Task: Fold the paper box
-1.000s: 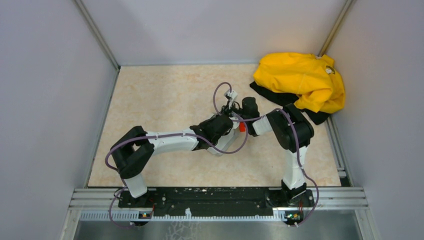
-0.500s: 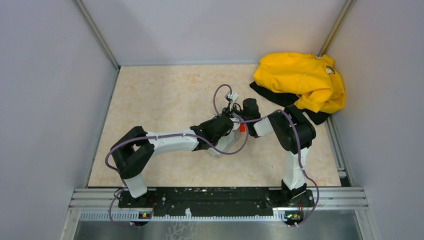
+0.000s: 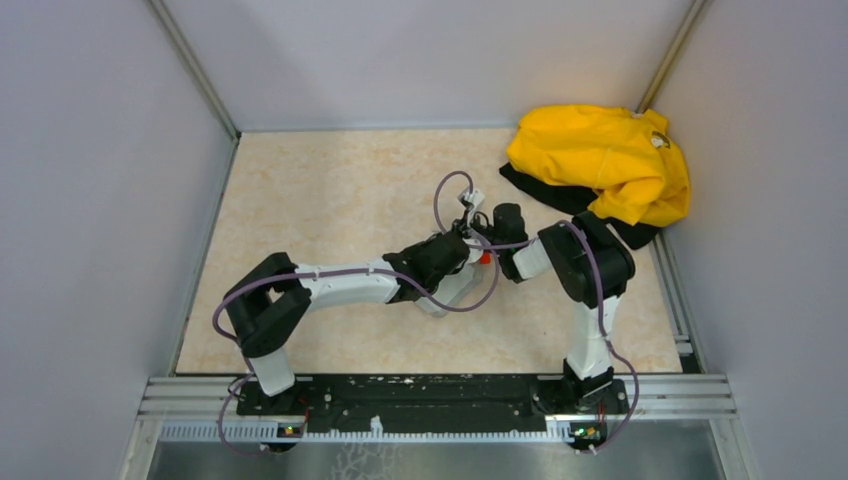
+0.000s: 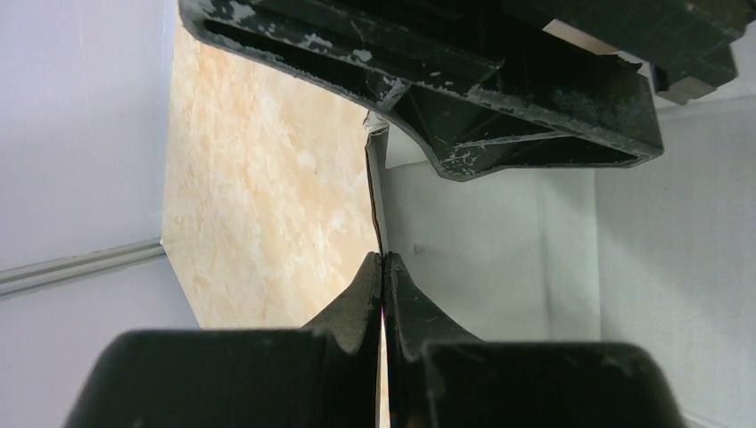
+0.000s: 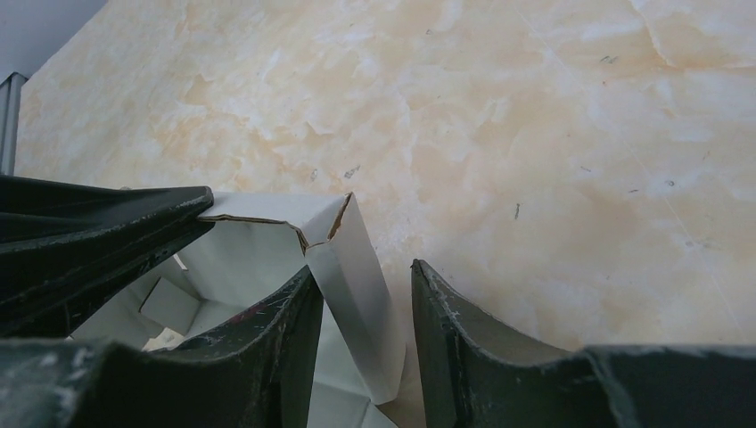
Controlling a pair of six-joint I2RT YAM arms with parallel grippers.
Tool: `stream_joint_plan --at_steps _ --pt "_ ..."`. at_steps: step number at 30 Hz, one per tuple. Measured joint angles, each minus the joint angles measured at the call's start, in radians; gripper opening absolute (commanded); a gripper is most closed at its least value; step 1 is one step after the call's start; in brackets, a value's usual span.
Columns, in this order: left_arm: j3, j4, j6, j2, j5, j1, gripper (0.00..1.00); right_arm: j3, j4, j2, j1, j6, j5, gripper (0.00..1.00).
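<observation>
Left end effector [image 4: 383,260]: fingers pressed together on a thin upright wall of the paper box [image 4: 486,241], pinching its edge, probably to anchor the sheet so it cannot slide while the other arm works. Right end effector [image 5: 365,278]: fingers apart and straddling one white flap. The flap lies against the finger on its 9 o'clock side, with a gap on its 3 o'clock side, so it is set to bend or guide, not clamped. The flap's top edge is creased and torn. In the overhead view both wrists meet over the box, just to the 3 o'clock side of the middle of the surface [image 3: 330,200]. Fold judged partway: walls are raised, nothing is closed. Count: two arms, two end effectors, one box, one small red block [image 3: 484,257] between the wrists, one yellow garment [image 3: 600,160] at 1 o'clock on one dark cloth [image 3: 560,197].
</observation>
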Motion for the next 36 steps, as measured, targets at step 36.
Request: stream_joint_plan --at_steps 36 --pt "0.019 0.010 -0.004 0.021 0.011 0.007 0.05 -0.006 -0.142 -0.081 0.002 -0.063 0.093 0.30"
